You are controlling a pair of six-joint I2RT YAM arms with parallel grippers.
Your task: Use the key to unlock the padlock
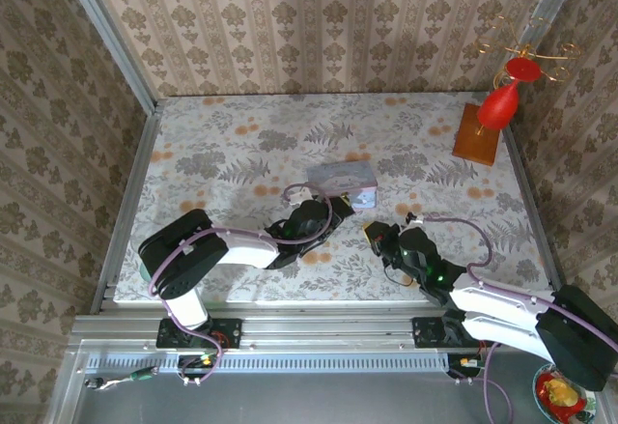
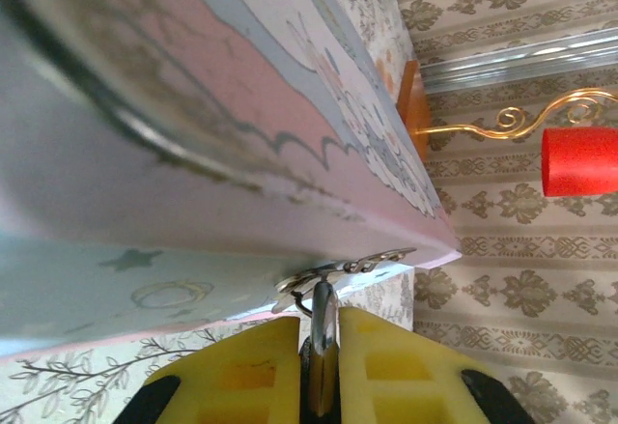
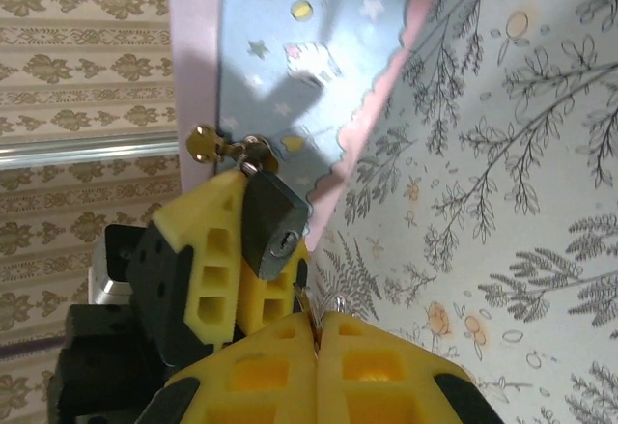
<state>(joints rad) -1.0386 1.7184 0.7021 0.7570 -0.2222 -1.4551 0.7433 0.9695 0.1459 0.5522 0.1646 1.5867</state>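
Yellow fingers (image 3: 386,371) of the right tool (image 3: 317,327) sit closest to the right wrist camera. They are pressed flat together, with a thin sliver of metal poking from their tips. I take that sliver to be the key (image 3: 309,304), pinched this way so its blade points straight ahead. Just beyond it hangs the padlock (image 3: 275,221), a small dark block whose shackle passes through the hasp (image 3: 253,156) on the side of the pale blue tin (image 3: 280,47), which rests on the flowered bench (image 3: 502,202). The left tool (image 2: 322,342) is clamped on the padlock, and its own camera shows the body edge-on between the two pads, just beneath the hasp. That hold looks deliberate: it seems to turn the keyhole (image 3: 283,242) toward the key, and it should stop the lock swinging when the key pushes in. Key tip and keyhole are near but apart, the tip a little below and to the right of the hole. From above, the arms meet at the tin's near side, one from each flank, so neither blocks the other. By my reading the key is not yet in; the next move calls for a small, well-aimed advance, since a slight miss would glance off the lock's face.
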